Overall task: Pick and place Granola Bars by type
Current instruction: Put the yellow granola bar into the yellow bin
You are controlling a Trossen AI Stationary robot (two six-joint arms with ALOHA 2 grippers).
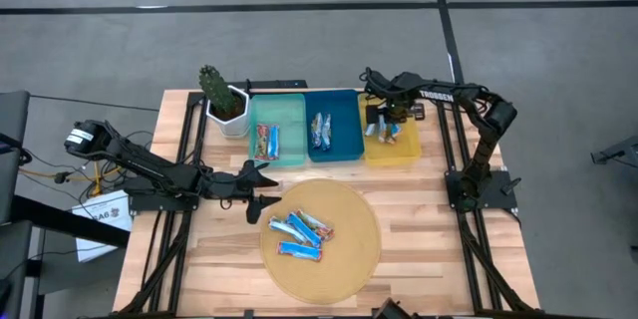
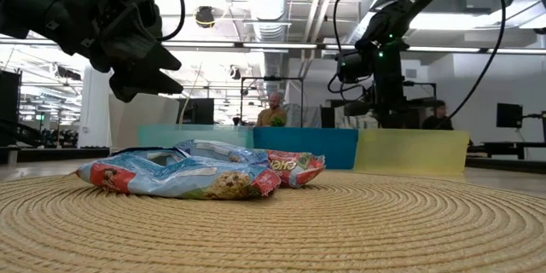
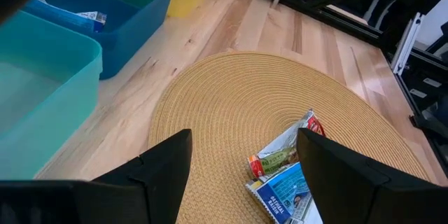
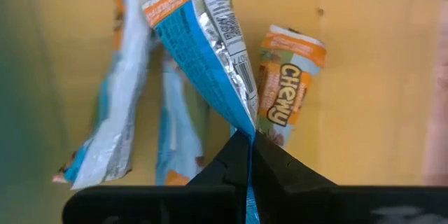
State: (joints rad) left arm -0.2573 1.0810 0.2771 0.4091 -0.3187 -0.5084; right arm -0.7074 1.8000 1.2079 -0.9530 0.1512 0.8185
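Several foil-wrapped granola bars (image 1: pixel 299 231) lie in a pile on the round woven mat (image 1: pixel 339 259), mostly blue-white with one red-ended. My left gripper (image 1: pixel 269 185) hovers open at the mat's left edge; in its wrist view (image 3: pixel 243 140) the pile (image 3: pixel 283 175) lies just ahead of the fingers. My right gripper (image 1: pixel 391 118) is over the yellow tray (image 1: pixel 409 152), shut on a blue-orange bar (image 4: pixel 203 49). Other orange-and-blue bars (image 4: pixel 283 91) lie on that tray's floor below it. The teal tray (image 1: pixel 291 110) and blue tray (image 1: pixel 349 120) each hold bars. My right gripper pinches the blue-orange bar partway along its blue wrapper (image 4: pixel 243 122) between the two shut fingertips (image 4: pixel 280 164). The fingers point down into the yellow tray from above. The bar hangs below them over the bars lying in the tray; whether its far end touches them I cannot tell.
A potted cactus (image 1: pixel 221 95) stands left of the teal tray at the table's far edge. The three trays sit side by side along the far edge. Bare wooden tabletop (image 1: pixel 419 209) lies right of the mat. People show in the room beyond the table in the low view.
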